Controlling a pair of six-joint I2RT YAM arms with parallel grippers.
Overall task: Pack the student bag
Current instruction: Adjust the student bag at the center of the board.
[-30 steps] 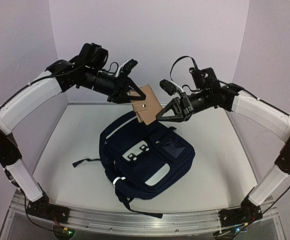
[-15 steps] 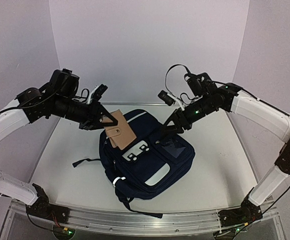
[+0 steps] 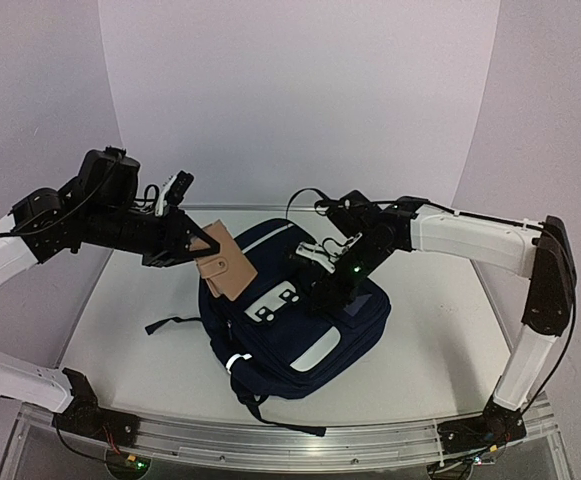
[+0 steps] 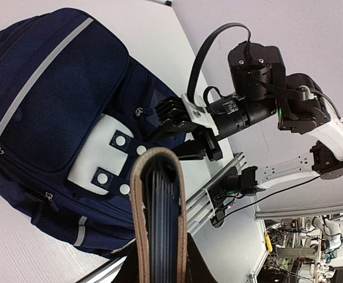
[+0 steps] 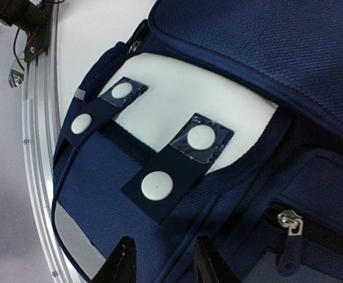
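Note:
The student bag [image 3: 300, 335], dark navy with a white patch [image 5: 177, 97] and snap tabs, lies flat in the middle of the table. My left gripper [image 3: 200, 250] is shut on a tan leather notebook [image 3: 222, 268] and holds it just above the bag's upper left corner. In the left wrist view the notebook [image 4: 159, 212] shows edge-on, with the bag [image 4: 47, 100] below it. My right gripper [image 3: 320, 290] is low over the bag's front. Its fingers [image 5: 122, 262] stand open, straddling navy fabric just below the snap tabs.
The white table [image 3: 440, 330] is walled on three sides. An aluminium rail [image 3: 270, 440] runs along its near edge. A black strap [image 3: 165, 325] trails from the bag's left side. A zipper pull [image 5: 290, 223] sits to the right of my right fingers.
My left arm has swung down and left with the notebook. The right gripper has come off the notebook, opened, and dropped onto the bag's front.

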